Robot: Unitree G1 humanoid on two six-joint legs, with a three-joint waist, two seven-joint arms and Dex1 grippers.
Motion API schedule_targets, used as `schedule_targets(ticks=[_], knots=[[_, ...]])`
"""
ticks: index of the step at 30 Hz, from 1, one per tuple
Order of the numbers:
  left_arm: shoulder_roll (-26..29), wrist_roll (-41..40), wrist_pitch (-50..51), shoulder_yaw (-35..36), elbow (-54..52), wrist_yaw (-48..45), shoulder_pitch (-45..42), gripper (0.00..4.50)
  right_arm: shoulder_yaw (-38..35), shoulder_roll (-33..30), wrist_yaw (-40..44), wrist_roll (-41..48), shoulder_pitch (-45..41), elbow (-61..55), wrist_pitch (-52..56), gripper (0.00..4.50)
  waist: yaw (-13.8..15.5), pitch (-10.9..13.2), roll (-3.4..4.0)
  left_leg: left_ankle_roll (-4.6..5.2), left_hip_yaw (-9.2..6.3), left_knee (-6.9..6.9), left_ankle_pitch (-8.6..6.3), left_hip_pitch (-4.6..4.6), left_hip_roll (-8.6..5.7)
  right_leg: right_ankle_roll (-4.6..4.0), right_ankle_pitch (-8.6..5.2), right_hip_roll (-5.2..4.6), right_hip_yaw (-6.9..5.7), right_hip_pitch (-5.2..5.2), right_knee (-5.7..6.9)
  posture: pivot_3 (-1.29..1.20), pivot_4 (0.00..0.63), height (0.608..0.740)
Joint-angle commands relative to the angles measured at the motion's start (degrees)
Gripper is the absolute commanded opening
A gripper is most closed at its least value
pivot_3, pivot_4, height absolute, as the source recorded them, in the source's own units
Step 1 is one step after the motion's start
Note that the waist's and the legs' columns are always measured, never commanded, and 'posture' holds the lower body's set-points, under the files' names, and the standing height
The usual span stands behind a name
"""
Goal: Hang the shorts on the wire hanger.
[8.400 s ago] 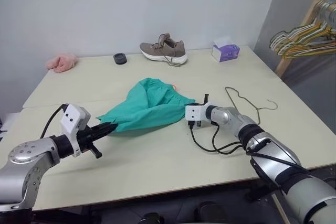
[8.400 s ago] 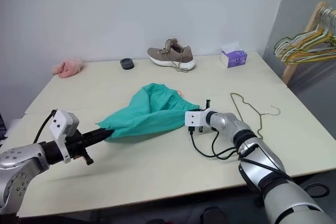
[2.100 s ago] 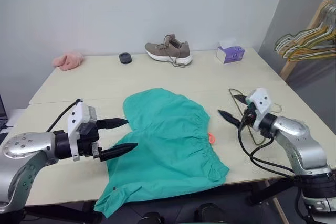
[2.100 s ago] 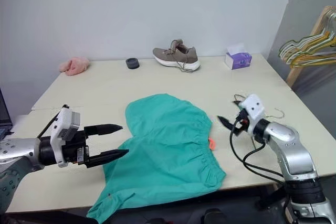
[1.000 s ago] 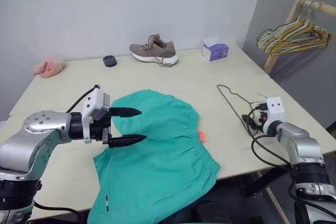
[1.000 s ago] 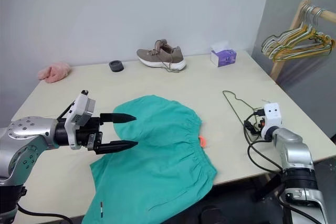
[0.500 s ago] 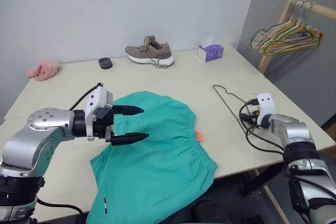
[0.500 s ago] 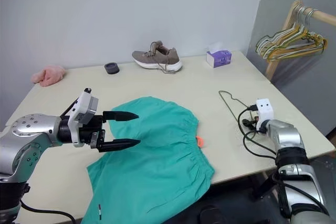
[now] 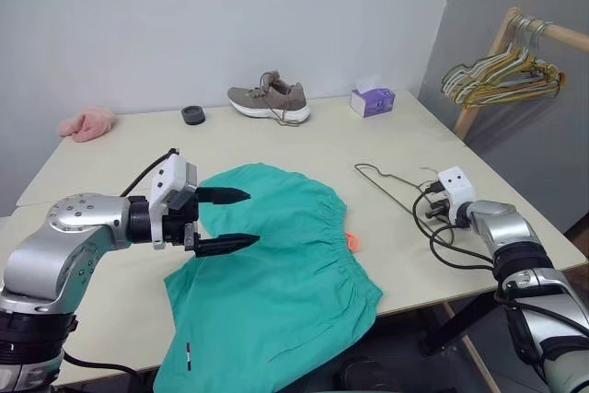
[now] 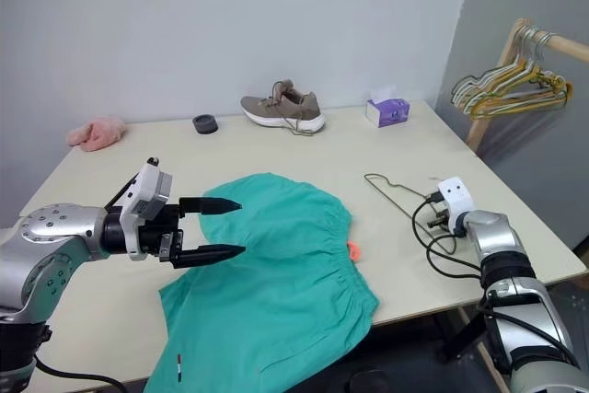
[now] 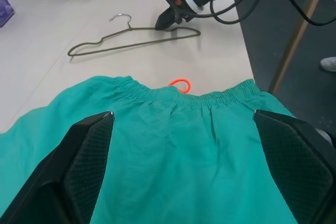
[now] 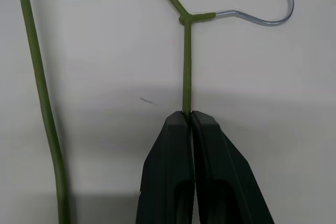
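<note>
shorts [image 9: 276,264]: spread flat on near half of table, waistband toward the robot's right, lower edge draped over the front edge. Nothing gripping them.
wire hanger [image 9: 391,187]: flat on table, right of shorts, well apart from them.
right gripper [image 12: 189,116]: fingers pinched shut on the hanger's shoulder wire just below the hook twist. Hanger looks not yet lifted.
left gripper [image 9: 241,218]: jaws wide open, hovering over the left part of shorts, holding nothing.
progress: early. Hanger grip looks made; lifting it and getting shorts onto it is all still to do.
table [image 9: 304,140]: pale beige, matte.
far edge: shoe [image 9: 269,102], tissue box [image 9: 371,100], small black ring [image 9: 192,114], pink cloth [image 9: 86,123].
room: plain grey wall; wooden rack with bunched hangers [image 9: 502,66] at right.
</note>
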Motion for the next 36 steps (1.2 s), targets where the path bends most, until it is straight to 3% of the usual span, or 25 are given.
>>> schedule_targets(ticks=[1,11,22,36], knots=[[-0.5,1.5,0.2,2.7,3.9,4.4,-2.8,4.5,1.2,-0.4,0.4,-2.0,0.0,-4.3,-5.9,0.01,-0.1,0.1,0.23,0.0,0.0,0.0,0.0,-0.04,0.0,0.0,0.0,0.0,0.0,-0.06,0.01,-0.22,0.0,0.74],[-1.9,3.1,-0.2,5.8,15.0,10.1,-8.2,4.5,4.7,-4.8,4.0,-7.1,2.4,-21.9,-20.9,0.01,-0.4,0.6,0.83,-0.01,0.02,-0.27,0.0,-0.26,0.01,0.07,-0.01,-0.01,0.04,-0.43,0.07,-0.23,0.0,0.74],[1.8,1.7,4.4,3.6,16.5,0.6,-8.0,4.5,10.9,-6.4,11.0,-10.0,3.4,-37.0,-43.9,0.01,-0.5,0.6,0.85,-0.04,0.02,-0.29,-0.02,-0.34,0.06,0.07,-0.02,0.0,0.01,-0.54,0.06,-0.24,0.0,0.74],[4.7,5.2,1.6,-3.4,9.8,-8.7,-0.9,4.5,12.5,-2.3,13.9,-9.7,0.2,-42.3,-49.3,0.01,-0.4,0.6,0.87,-0.04,0.01,-0.29,-0.02,-0.32,0.1,-0.02,-0.06,0.02,0.0,-0.54,0.08,-0.25,0.0,0.74]])
